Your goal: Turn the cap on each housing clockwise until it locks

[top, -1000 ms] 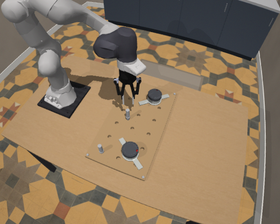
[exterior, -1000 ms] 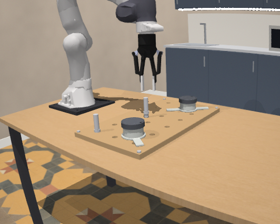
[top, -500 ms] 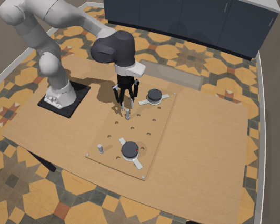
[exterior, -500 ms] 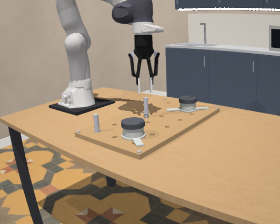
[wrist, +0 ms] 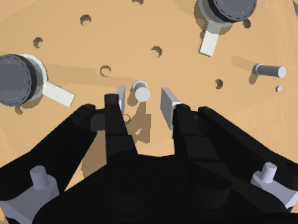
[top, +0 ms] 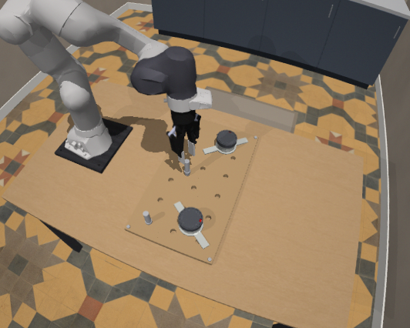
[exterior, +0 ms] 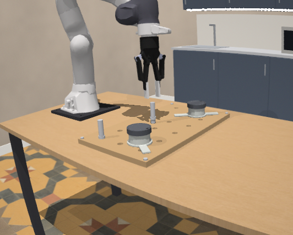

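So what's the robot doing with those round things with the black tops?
The robot isn't holding anything right now. Its gripper hangs above the board, open, near a metal peg. Its job is to twist the two black caps clockwise until they stop. Both caps sit on upright housings. I can't tell whether either is locked yet.

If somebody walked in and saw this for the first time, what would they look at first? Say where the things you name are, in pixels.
Probably the big robot arm (top: 76, 96) (exterior: 82, 60), reaching over the table with its black gripper (top: 186, 152) (exterior: 152, 95) (wrist: 143, 97) pointing down above the board (top: 186, 205) (exterior: 180, 135) (wrist: 185, 75). Next, maybe the two round dark caps (top: 190, 219) (exterior: 139, 129) (wrist: 232, 4), each on an upright pale housing at opposite ends of the board.
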`<action>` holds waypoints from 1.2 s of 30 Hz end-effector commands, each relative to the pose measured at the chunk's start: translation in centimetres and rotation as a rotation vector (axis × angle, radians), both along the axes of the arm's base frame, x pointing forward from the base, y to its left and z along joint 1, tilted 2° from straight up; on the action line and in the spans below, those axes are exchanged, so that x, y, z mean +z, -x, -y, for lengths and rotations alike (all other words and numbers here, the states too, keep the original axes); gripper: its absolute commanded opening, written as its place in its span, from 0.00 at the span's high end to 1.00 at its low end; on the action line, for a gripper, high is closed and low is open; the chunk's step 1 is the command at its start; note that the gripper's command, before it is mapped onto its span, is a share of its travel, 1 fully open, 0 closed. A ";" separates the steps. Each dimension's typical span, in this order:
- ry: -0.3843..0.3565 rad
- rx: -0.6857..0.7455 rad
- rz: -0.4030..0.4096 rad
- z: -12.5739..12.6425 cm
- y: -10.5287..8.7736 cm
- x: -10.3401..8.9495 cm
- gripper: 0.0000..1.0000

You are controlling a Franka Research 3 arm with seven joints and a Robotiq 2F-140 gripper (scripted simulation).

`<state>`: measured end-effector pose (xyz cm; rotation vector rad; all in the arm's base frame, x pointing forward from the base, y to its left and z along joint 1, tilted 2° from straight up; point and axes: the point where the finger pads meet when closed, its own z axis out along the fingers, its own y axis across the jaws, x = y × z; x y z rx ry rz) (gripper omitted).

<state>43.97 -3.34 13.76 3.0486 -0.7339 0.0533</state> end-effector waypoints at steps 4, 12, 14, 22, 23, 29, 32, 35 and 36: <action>-0.034 0.353 -0.037 0.2 0.0 0.1 0.64; -0.038 0.395 -0.042 0.2 0.0 0.1 0.64; -0.038 0.395 -0.042 0.2 0.0 0.1 0.64; -0.038 0.395 -0.042 0.1 0.0 0.0 0.64; -0.038 0.395 -0.042 0.1 0.0 -0.1 0.64; -0.039 0.395 -0.042 0.1 0.0 -0.5 0.64; -0.039 0.395 -0.042 0.1 0.0 -0.6 0.64; -0.039 0.395 -0.042 0.1 0.0 -0.9 0.64; -0.039 0.395 -0.042 0.1 0.0 -1.0 0.64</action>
